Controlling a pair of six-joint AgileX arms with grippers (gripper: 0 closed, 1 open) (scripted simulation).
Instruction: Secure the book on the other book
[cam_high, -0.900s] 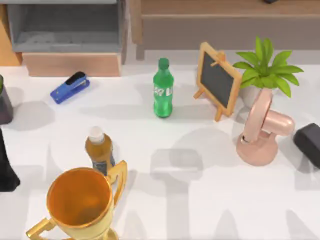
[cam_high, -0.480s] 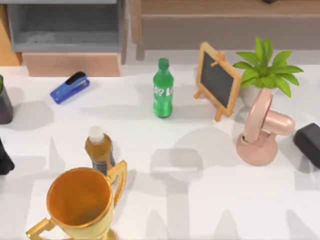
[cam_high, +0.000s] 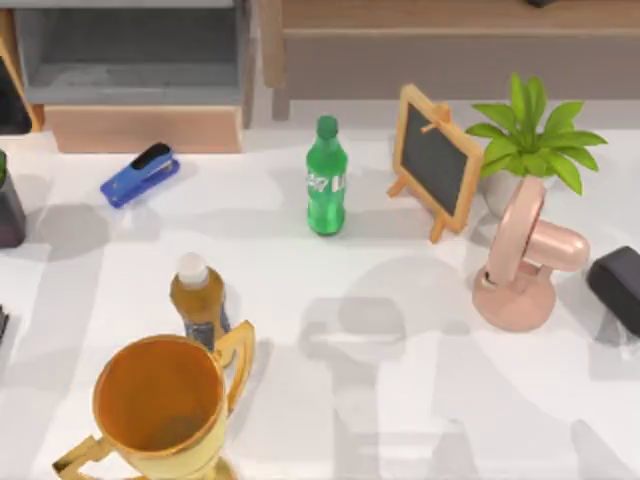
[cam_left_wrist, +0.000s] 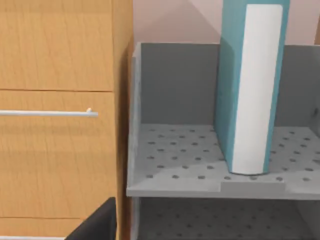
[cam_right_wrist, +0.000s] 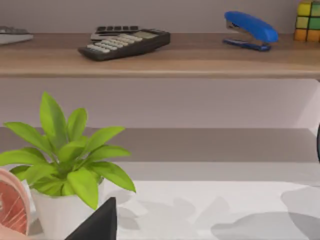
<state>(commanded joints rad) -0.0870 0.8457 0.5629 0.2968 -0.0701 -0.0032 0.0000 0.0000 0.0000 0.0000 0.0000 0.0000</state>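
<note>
The left arm (cam_high: 12, 100) has left the table's left edge, where it sat half a second ago, and now shows as a dark shape at the far left by the grey shelf unit (cam_high: 130, 60). From its wrist view, one dark fingertip (cam_left_wrist: 95, 225) juts in close by; whether the left gripper is spread or pressed together cannot be told. Ahead of and above that fingertip, a teal book (cam_left_wrist: 250, 85) stands upright on the perforated grey shelf (cam_left_wrist: 175, 170), its top cut off. A wooden drawer front (cam_left_wrist: 55, 125) sits beside the shelf. The right wrist view shows a fingertip (cam_right_wrist: 95, 222) near a plant (cam_right_wrist: 65, 160), with a calculator (cam_right_wrist: 125, 42) beyond.
</note>
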